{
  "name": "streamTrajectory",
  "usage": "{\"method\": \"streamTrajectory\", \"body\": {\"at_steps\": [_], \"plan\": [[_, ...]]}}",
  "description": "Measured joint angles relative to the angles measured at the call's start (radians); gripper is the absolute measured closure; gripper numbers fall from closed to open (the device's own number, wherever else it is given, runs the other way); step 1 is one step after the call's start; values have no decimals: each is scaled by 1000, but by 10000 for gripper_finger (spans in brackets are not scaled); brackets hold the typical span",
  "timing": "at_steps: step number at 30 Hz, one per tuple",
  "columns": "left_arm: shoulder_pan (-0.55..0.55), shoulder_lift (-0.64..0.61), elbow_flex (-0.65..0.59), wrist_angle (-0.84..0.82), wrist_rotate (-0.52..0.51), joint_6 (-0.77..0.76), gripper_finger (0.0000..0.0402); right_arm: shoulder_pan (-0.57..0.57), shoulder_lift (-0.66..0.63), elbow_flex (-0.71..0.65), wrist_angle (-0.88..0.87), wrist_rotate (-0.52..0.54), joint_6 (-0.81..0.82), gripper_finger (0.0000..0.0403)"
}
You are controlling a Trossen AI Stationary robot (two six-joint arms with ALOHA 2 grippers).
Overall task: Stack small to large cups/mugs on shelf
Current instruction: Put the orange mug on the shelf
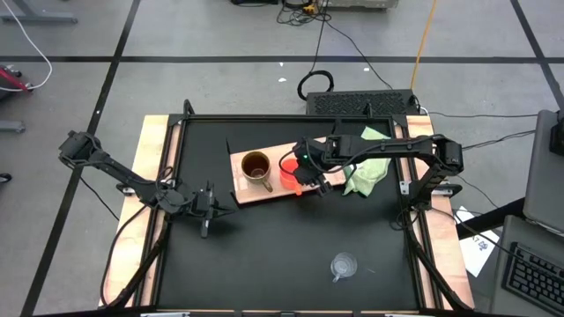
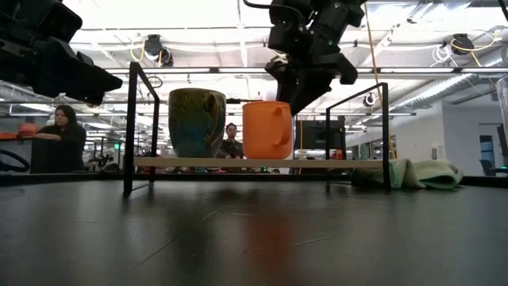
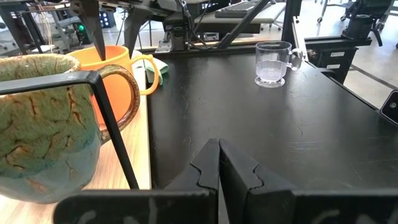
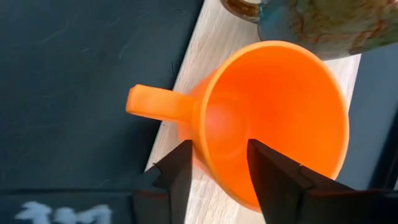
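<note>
**Q:** How far along are you with the cups?

**Me:** Two of three stand on the shelf (image 1: 264,189): the large mug (image 1: 256,165) and, just beside it, the orange cup (image 1: 290,173). The clear cup (image 1: 342,265) is still out on the desk (image 1: 264,255), well apart from the shelf. I judge it is what remains, plus any nesting the task wants.

**Q:** And your grippers?

**Me:** My right gripper (image 4: 217,163) hangs over the orange cup, fingers spread astride its rim, one inside the bowl and one outside near the handle, pinching nothing. My left gripper (image 3: 219,163) waits beside the shelf's mug end, pressed together and empty.

**Q:** What are the pieces like?

**Me:** The mug is glazed, mottled brown-green with a crackled look and a thick loop handle. The orange cup is smooth, matte and flared. The clear one is see-through and straight-walled. The shelf is pale wood with thin black brackets.
</note>
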Motion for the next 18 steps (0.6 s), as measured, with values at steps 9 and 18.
{"method": "streamTrajectory", "body": {"at_steps": [9, 18], "plan": [[0, 0, 0, -3, 0, 1, 392, 0, 0, 0, 33, 0, 6, 342], [0, 0, 0, -11, 0, -6, 392, 0, 0, 0, 31, 1, 5, 396]]}}
